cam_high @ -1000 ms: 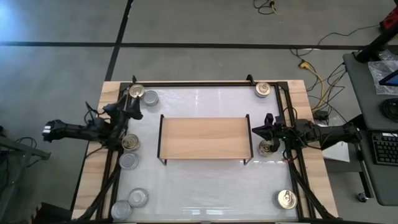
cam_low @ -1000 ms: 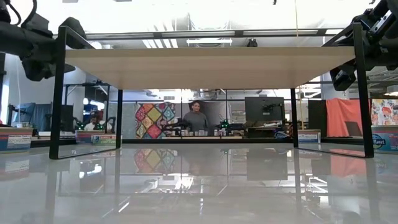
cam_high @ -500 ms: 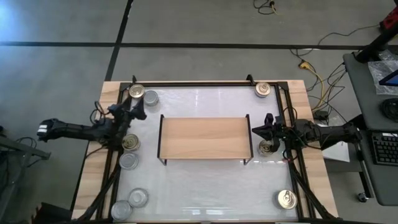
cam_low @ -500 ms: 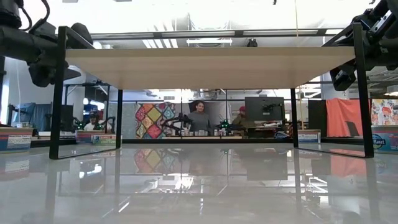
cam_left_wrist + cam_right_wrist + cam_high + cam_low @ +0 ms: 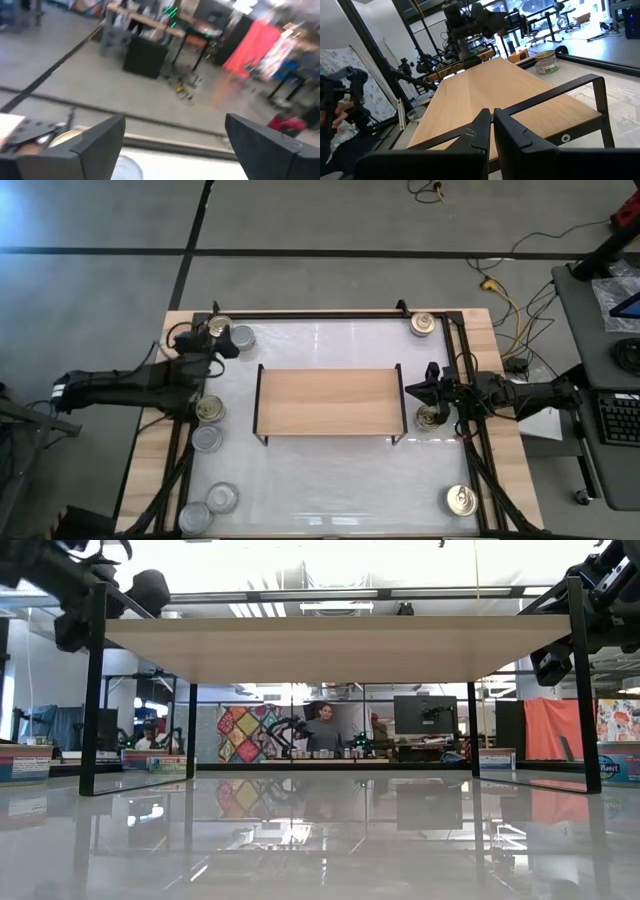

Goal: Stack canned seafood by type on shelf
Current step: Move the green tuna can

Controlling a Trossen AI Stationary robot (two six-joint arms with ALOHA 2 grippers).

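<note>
The shelf (image 5: 328, 402) stands mid-table with a bare light-wood top (image 5: 495, 90). Canned seafood sits around it on the white tabletop. A gold-topped can (image 5: 219, 330) and a silver one (image 5: 241, 336) are at the far left. Another gold can (image 5: 209, 408) and a silver one (image 5: 207, 439) lie left of the shelf. My left gripper (image 5: 222, 345) hovers open just short of the far-left pair, with nothing between its fingers (image 5: 100, 137). My right gripper (image 5: 408, 390) waits shut at the shelf's right end.
Two more silver cans (image 5: 222, 497) (image 5: 195, 517) sit at the near left corner. Gold cans stand at the far right (image 5: 422, 324), under my right arm (image 5: 432, 417) and at the near right (image 5: 461, 500). A black frame (image 5: 320, 313) borders the table.
My left gripper has tipped a little to nearly level. It has swung a little toward the table's far edge, toward the far-left cans. No can has moved.
</note>
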